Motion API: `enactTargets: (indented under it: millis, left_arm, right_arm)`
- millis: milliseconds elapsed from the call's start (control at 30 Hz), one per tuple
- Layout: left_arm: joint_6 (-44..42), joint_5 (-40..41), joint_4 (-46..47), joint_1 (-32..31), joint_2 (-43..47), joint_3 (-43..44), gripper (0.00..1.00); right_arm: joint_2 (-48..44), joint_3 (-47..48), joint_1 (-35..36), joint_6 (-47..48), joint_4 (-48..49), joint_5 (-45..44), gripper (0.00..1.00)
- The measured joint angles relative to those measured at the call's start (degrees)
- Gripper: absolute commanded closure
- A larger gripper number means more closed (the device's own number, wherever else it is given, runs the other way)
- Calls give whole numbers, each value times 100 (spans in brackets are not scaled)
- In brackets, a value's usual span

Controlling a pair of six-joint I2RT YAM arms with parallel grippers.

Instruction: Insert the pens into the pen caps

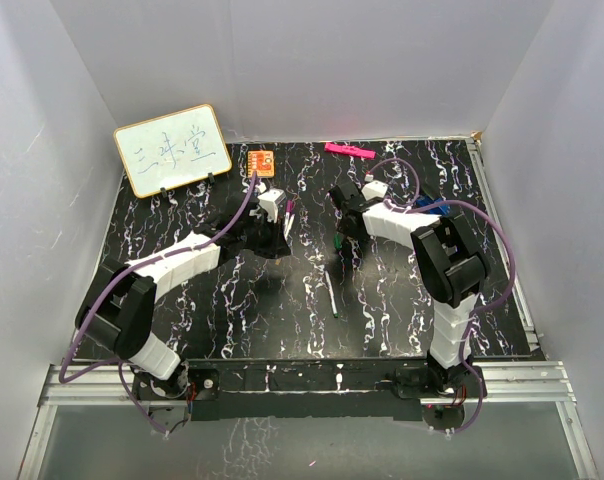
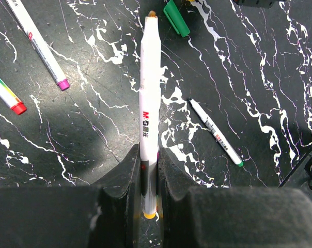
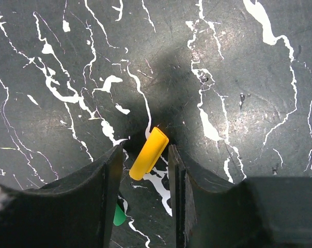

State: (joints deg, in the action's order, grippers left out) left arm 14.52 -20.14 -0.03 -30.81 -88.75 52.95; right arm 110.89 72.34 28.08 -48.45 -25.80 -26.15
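left jaws pinching white pen (image 2: 150, 103), orange tip out front. right jaws open around yellow cap (image 3: 149, 153), tilted, on table (image 3: 249, 77). green cap (image 2: 176, 18) near pen tip.

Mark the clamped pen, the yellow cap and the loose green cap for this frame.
Clamped pen (image 2: 150, 103): left wrist view, middle of its white barrel.
Yellow cap (image 3: 149, 153): right wrist view, middle of its side.
Green cap (image 2: 175, 18): left wrist view, centre of its body.

High rear overview of the table (image 1: 232, 310); two close wrist views down onto its top.
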Motion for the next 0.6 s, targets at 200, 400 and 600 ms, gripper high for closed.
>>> enactTargets:
  millis: [200,400,600]
  left_arm:
    - [0,0,0,0,0,0,100]
    - [2,9,0,0,0,0,100]
    - [2,24,0,0,0,0,100]
  right_arm:
    - [9,24,-7,4,-94,31,65]
    - [11,24,-7,9,-151,37,69]
    - [50,66,-7,85,-238,-31,74]
